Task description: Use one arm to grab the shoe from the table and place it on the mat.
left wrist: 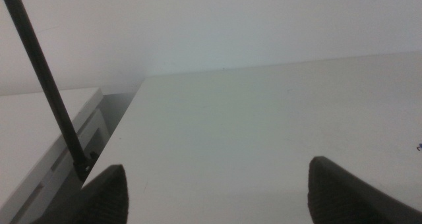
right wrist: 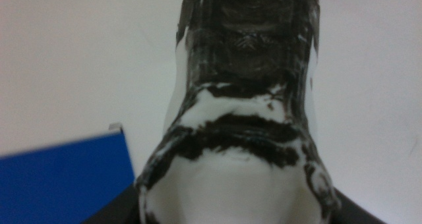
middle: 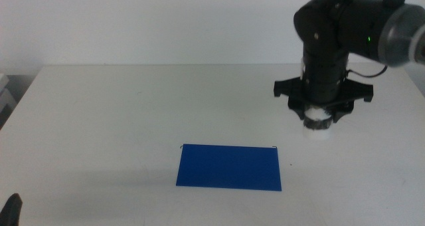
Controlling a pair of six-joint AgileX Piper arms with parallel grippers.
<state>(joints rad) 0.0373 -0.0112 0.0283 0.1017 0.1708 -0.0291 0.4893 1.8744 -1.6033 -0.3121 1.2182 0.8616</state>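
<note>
My right arm (middle: 332,46) reaches down over the right side of the table (middle: 99,119). Its gripper (middle: 318,114) is shut on the shoe (middle: 317,127), of which only a white end shows below the jaws. In the right wrist view the white and black shoe (right wrist: 244,105) fills the picture, held between the jaws at the bottom corners. The blue mat (middle: 229,166) lies flat at the table's front middle, to the left of the shoe and a little nearer; it also shows in the right wrist view (right wrist: 59,178). My left gripper (left wrist: 217,191) waits open and empty at the front left.
The left gripper's tip (middle: 12,209) shows at the bottom left corner of the middle view. A white cabinet (left wrist: 33,138) and a dark rod (left wrist: 46,85) stand beside the table's left edge. A white wall runs behind the table.
</note>
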